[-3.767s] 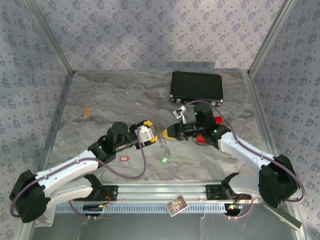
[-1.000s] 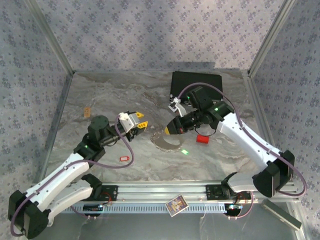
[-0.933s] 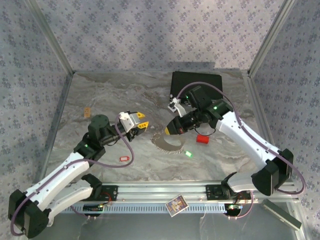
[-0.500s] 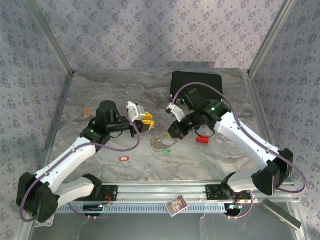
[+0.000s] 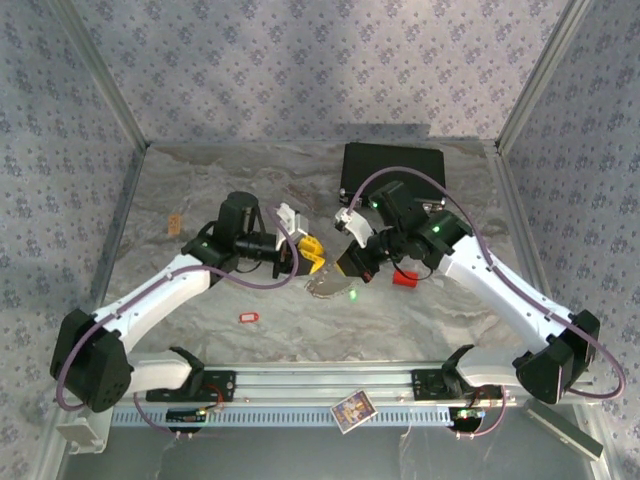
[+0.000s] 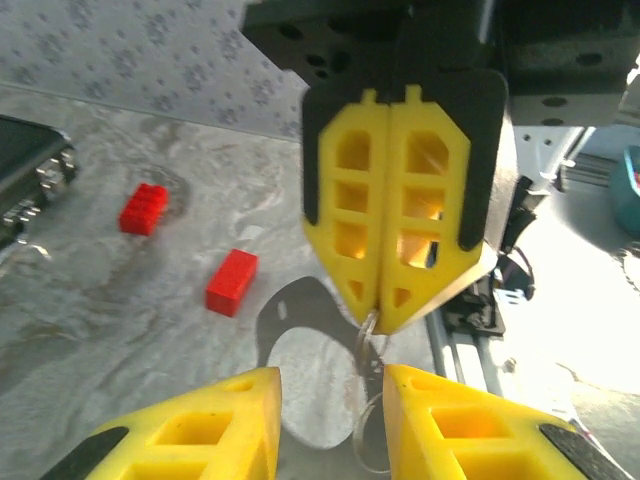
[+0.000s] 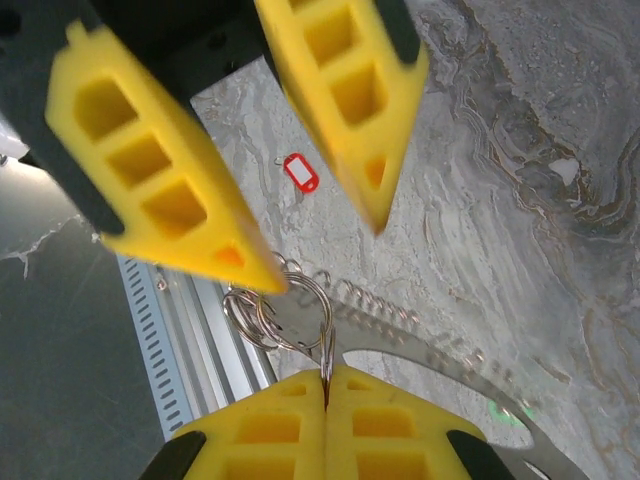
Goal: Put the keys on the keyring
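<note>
1. The surface (image 5: pixel 215 185) is a smooth marbled sheet. I'd judge that anything thin lying flat on it would be awkward to get a finger under, so the ring is better off up in the air.
2. The right hand (image 6: pixel 384 315) has its two yellow fingers pressed together on the keyring. It nips the wire at the very tips and holds it clear of the surface, near the middle.
3. The left hand (image 7: pixel 322 248) faces it with fingers apart. One tip is touching or just beside the coils, and nothing is gripped.
4. The keyring (image 7: pixel 278 312) is a few turns of thin silvery wire, with what looks like a run of bead chain trailing off it. I'd judge it very light, springy rather than stiff, and slick, so it is likely to swivel when pinched at a single point. The best hold is across the flat of the coils, away from the split end, which leaves that end free for prying.
5. The red-tagged key (image 7: pixel 300 171) lies loose on the surface, well apart from the ring, on the left arm's side. Its plastic tag is the broad, grippy part. It is best taken there by the long edges, with the metal end left sticking out for threading.
6. A small green speck (image 5: pixel 352 293) shows just beside the ring. It is probably the other key's tag, but I cannot tell whether it is threaded on.
</note>
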Available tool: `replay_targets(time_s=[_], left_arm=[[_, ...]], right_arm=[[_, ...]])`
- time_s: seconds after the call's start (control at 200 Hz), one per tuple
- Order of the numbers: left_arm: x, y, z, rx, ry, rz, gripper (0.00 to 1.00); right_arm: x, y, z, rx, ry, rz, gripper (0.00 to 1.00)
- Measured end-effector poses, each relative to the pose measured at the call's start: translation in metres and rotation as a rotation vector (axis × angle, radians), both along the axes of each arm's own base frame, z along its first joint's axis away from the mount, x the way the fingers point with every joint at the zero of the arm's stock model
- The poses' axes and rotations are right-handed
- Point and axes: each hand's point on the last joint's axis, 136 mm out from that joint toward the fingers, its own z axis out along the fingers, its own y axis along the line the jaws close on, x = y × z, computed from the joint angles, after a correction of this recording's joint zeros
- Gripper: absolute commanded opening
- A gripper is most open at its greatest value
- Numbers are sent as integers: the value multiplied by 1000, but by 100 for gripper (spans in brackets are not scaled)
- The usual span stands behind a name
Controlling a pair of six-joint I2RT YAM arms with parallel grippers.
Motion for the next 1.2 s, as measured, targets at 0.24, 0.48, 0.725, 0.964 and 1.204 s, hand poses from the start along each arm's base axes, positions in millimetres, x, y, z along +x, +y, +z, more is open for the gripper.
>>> replay_targets(time_s=[0.24, 0.48, 0.725, 0.964, 1.204], left_arm=[[-12, -1, -9, 15, 13, -76, 35], [-13, -1, -14, 24, 16, -93, 32], [-16, -1, -12, 20, 19, -108, 27], [-19, 0, -11, 16, 20, -123, 20], [-21, 1, -11, 19, 30, -130, 1]], right_arm=[[1, 3, 2, 8, -28, 19, 0], [-5, 8, 2, 9, -54, 63, 0], [-11, 12, 2, 5, -74, 99, 0], [-10, 16, 4, 13, -99, 110, 0], [-7, 20, 1, 5, -104, 109, 0]])
